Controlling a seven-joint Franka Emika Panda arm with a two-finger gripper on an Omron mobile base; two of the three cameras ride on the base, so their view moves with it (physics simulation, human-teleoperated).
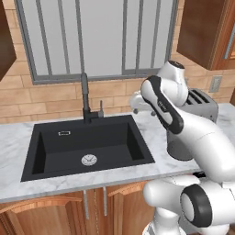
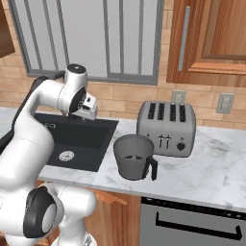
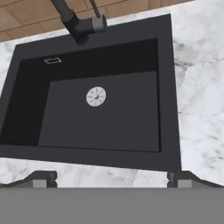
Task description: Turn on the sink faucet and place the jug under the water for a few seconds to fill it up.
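Pincer [image 3: 112,179] hangs spread wide and empty above the black sink [image 3: 168,87], its fingertips [image 3: 41,178] framing the near rim. Faucet [image 1: 85,98] stands at the basin's back edge. Jug [image 2: 134,157] sits upright on the marble worktop [image 2: 206,173], just in front of the silver toaster [image 2: 166,122], right of the sink.

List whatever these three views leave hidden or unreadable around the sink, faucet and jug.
- Jug: in the left base view the arm covers its upper part and handle.
- Sink faucet: in the hand view its neck is cut off by the top edge; the spout tip is unseen there.
- Sink: in the right base view the arm hides its left part.
- Toaster: dial markings too small to read.
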